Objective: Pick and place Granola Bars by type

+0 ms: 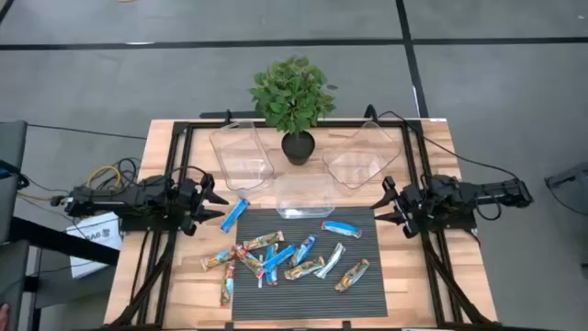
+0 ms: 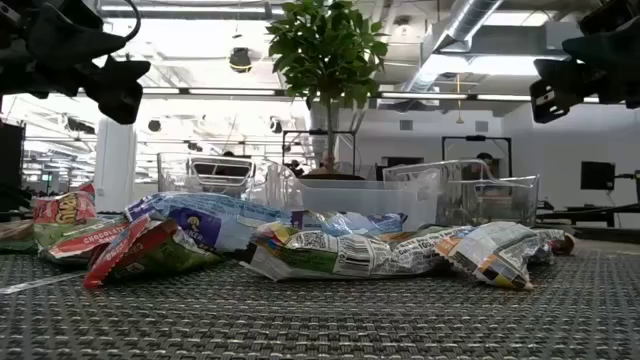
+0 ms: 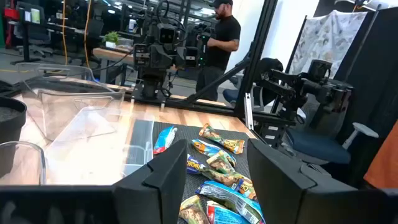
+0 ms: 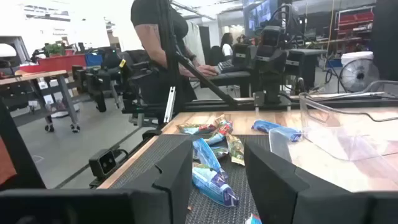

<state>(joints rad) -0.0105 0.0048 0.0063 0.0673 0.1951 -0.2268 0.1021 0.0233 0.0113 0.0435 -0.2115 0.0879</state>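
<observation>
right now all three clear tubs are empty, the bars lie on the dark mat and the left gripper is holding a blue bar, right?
Not quite. The left gripper holds nothing: in the high view its fingers stand open above the wood, beside a blue bar. The rest holds: the three clear tubs are empty and the bars lie mostly on the dark mat.

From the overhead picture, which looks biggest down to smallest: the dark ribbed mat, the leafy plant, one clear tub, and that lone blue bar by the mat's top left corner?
1. Dark ribbed mat, largest by far.
2 and 3. Leafy plant and the clear tub left of it look about alike; I would not rank them.
4. Lone blue bar, smallest.
</observation>
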